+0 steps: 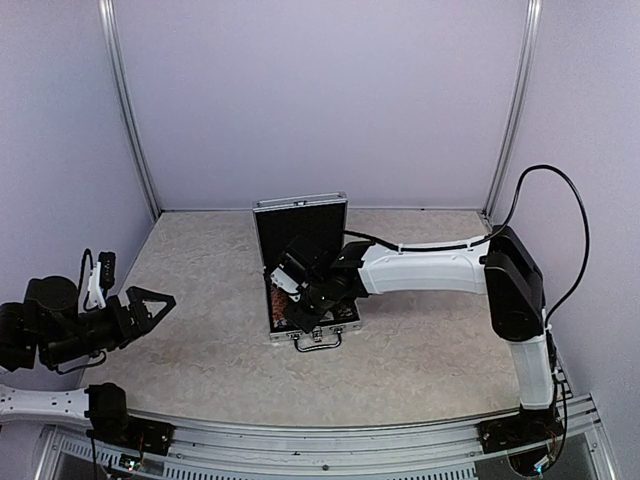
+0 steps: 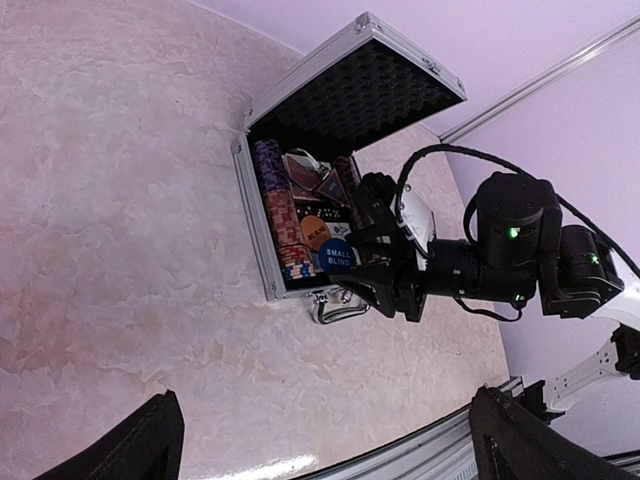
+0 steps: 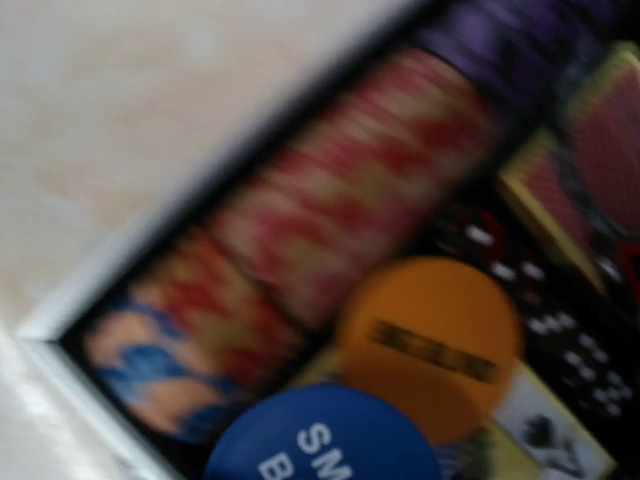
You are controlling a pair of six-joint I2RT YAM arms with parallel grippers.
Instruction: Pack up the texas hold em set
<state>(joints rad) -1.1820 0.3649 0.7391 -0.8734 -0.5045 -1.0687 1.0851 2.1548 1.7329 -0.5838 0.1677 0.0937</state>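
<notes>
Although the right wrist view is badly blurred, it lets the contents be counted. One orange disc (image 3: 430,340) with a dark line of lettering lies touching one blue disc (image 3: 325,440) with white letters. Both are flat, round and smooth.

Beside them runs a single long row of poker chips (image 2: 280,215) standing on edge against the case's left wall. Their striped rims fall into three colour bands: purple at the far end, red in the middle, blue and orange nearest the handle. At least two red-patterned, pale-edged rectangles sit further in, too soft to name with certainty.

All of this rests inside one small briefcase (image 2: 255,220) of ribbed silver metal at the middle of the mottled beige table (image 1: 420,360). Its lid (image 2: 360,85) stands raised and is lined with black egg-crate foam. One bent metal handle (image 2: 338,308) sits on the near edge.

The right gripper (image 2: 358,250), black on a white arm, hangs over the near half of the open case. Its fingers are partly apart.

The left gripper (image 1: 155,308) is well apart from the case at the table's left. Its two dark fingers (image 2: 140,445) are spread wide with nothing between them.
</notes>
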